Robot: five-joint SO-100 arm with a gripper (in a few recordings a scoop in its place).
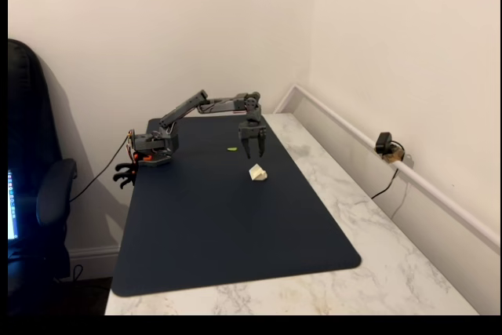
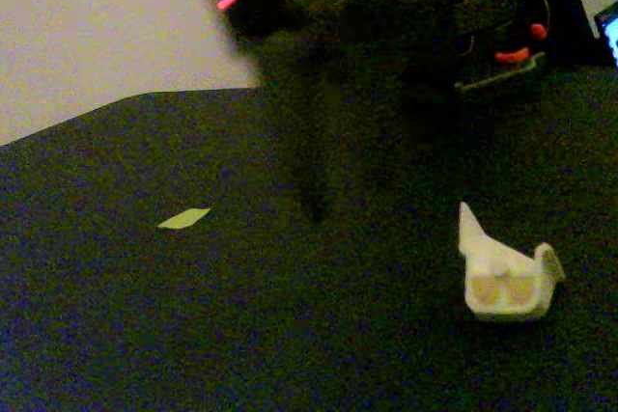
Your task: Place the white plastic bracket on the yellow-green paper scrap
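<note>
- Nearest the low camera, your white plastic bracket sits on the dark mat, both ends turned up, nothing gripping it.
- Your gripper hangs above the mat with its fingers pointing down and spread apart, holding nothing; in the low fixed view it is only a dark blur.
- You can see the bracket just in front of the gripper, apart from it.
- Your yellow-green paper scrap lies flat just left of the fingertips in the high fixed view, clear of the bracket.
- Under the mat you have a marble table.
</note>
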